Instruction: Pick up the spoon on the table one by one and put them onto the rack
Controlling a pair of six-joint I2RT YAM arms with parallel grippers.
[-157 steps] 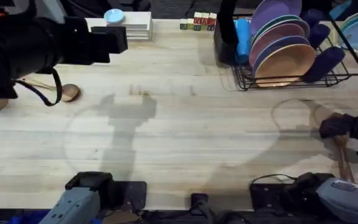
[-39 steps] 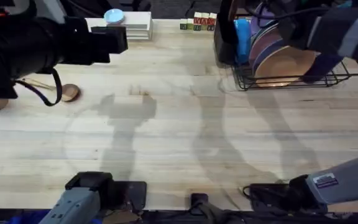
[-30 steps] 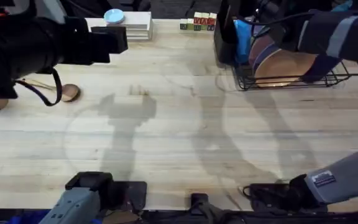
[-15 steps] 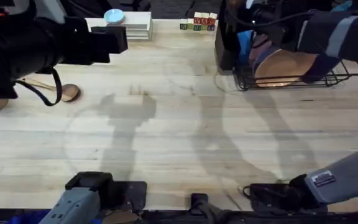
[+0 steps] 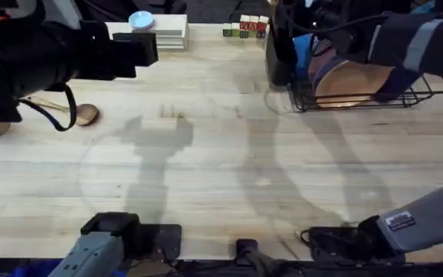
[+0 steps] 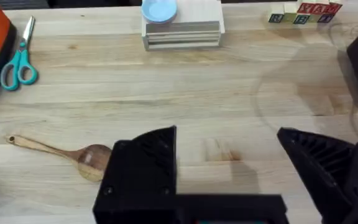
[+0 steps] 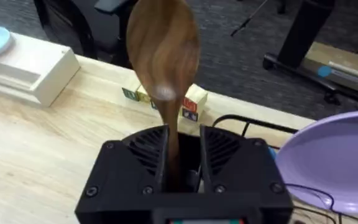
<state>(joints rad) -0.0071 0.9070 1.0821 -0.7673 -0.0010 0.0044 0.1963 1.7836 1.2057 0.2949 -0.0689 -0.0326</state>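
Note:
One brown wooden spoon lies flat on the table at the far left. My left gripper hovers just to the right of it, open, with nothing between its fingers. My right gripper is shut on the handle of a second wooden spoon, whose bowl sticks out past the fingers. In the overhead view the right gripper is raised over the left end of the black wire rack, above the tall black utensil holder.
Plates stand in the rack; a purple plate is close to my right gripper. A white stacked stand and letter blocks sit at the back edge. Teal scissors lie far left.
The right gripper lifted its spoon from the table's front right and carried it to the rack, drifting left toward the utensil holder in the last second. The left arm stayed still.

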